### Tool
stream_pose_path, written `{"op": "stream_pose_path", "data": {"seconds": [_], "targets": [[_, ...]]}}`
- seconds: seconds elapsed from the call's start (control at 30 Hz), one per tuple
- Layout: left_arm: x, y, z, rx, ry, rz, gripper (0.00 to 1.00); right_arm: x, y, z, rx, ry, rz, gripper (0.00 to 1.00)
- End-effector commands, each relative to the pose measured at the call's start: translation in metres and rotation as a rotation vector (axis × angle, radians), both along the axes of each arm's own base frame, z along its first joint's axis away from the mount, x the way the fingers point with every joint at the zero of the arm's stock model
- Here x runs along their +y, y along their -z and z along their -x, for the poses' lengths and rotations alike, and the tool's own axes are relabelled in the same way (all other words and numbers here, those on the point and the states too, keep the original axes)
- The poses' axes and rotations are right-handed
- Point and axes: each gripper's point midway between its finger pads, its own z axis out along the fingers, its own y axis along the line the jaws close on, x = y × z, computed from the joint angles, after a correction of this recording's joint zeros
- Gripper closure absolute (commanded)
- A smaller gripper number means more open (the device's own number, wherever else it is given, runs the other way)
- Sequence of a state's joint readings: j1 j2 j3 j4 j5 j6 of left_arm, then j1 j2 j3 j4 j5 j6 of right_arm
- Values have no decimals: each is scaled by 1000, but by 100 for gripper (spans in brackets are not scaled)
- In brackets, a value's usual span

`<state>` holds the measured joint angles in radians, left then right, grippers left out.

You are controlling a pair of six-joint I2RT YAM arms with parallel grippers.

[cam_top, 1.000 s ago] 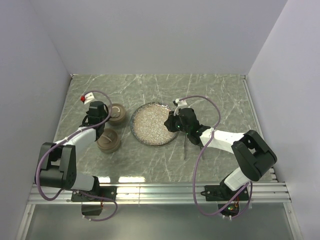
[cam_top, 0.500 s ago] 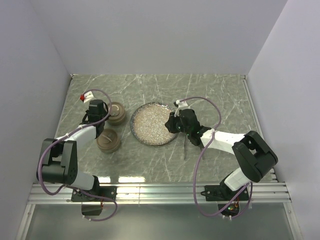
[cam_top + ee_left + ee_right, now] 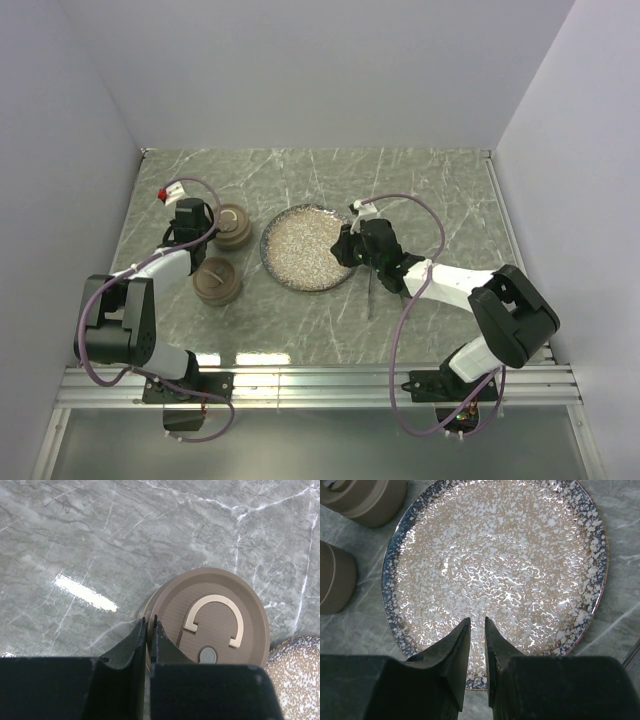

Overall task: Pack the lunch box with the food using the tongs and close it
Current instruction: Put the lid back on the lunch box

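Note:
The lunch box shows as two round brown containers: a far one point(image 3: 233, 226) and a near one point(image 3: 216, 283). In the left wrist view the far one's lid point(image 3: 215, 617) carries a beige arched handle and a grey valve. My left gripper point(image 3: 150, 624) is shut on that lid's left rim. My right gripper point(image 3: 477, 622) hangs over the right edge of the speckled plate point(image 3: 495, 560), its jaws a narrow gap apart and nothing between them. The tongs point(image 3: 370, 293) lie on the table right of the plate. No food is in view.
The plate point(image 3: 308, 248) sits mid-table between the two arms, its surface bare. Both brown containers point(image 3: 367, 500) stand close to its left side. White walls close in the marble table on three sides. Purple cables loop over each arm.
My left gripper has drifted a little toward the far left beside the far container. The right gripper has barely shifted over the plate's edge.

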<state>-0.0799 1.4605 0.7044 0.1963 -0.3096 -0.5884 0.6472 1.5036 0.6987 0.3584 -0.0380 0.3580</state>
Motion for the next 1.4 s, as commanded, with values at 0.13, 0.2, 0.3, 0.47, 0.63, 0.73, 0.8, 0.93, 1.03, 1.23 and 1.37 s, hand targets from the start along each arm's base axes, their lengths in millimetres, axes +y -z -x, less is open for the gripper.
{"op": "stream_pose_path", "data": {"seconds": [0.13,0.2,0.3,0.47,0.63,0.73,0.8,0.93,1.03,1.23,1.37], "targets": [[7,-15,-12,-40,-17,19,100,-3,-22,-5,-66,13,-35,75],[5,-13,-14,-28,-7,17,100,-3,-21,-4,-66,11,-33,75],[4,-11,-15,-20,3,18,100,-4,-22,-3,-66,12,-35,75],[4,-10,-15,-15,1,17,100,-5,-24,-2,-72,15,-38,75],[2,-12,-15,-24,13,23,93,-7,-26,-2,-77,20,-39,75],[1,-14,-14,-35,20,24,83,-9,-26,-1,-79,24,-37,74],[0,-14,-14,-40,25,27,75,-9,-26,-1,-80,25,-37,73],[-2,-16,-14,-50,40,29,66,-10,-28,0,-85,28,-38,72],[-4,-20,-14,-69,49,29,62,-12,-30,1,-92,33,-41,72],[-12,-46,-8,-154,75,10,55,-17,-42,6,-125,36,-61,71],[-17,-68,9,-228,75,-14,51,-32,-52,10,-159,82,-51,69]]}}
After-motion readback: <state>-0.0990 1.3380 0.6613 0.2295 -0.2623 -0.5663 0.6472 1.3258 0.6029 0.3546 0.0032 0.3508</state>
